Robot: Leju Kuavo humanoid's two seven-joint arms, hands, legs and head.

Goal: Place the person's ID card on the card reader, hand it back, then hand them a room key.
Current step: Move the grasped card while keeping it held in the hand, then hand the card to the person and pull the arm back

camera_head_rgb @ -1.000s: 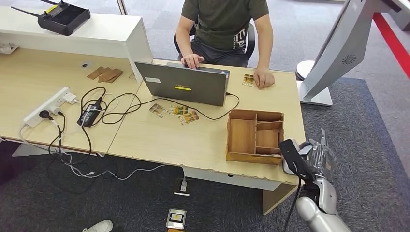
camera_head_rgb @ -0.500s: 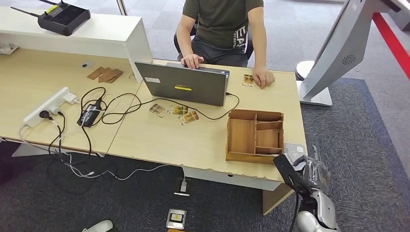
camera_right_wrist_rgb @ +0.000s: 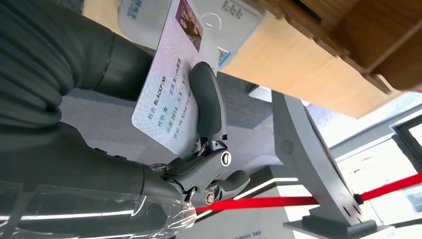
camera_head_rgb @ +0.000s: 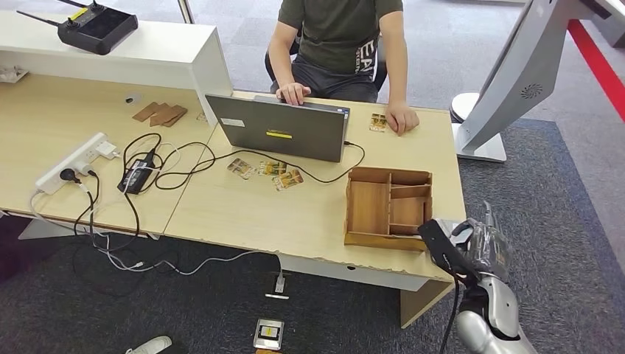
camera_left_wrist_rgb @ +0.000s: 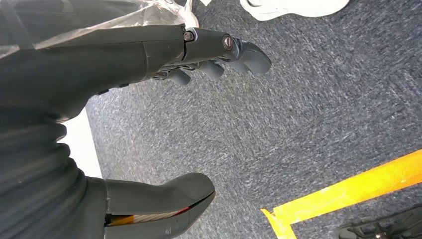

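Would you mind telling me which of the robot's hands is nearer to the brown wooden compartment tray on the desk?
Right. The right hand, holding the ID card, is beside the wooden tray's near corner; the left hand hangs over carpet.

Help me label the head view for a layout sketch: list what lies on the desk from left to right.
White power strip → black power adapter → laptop → wooden organiser → right hand at the desk's right corner.
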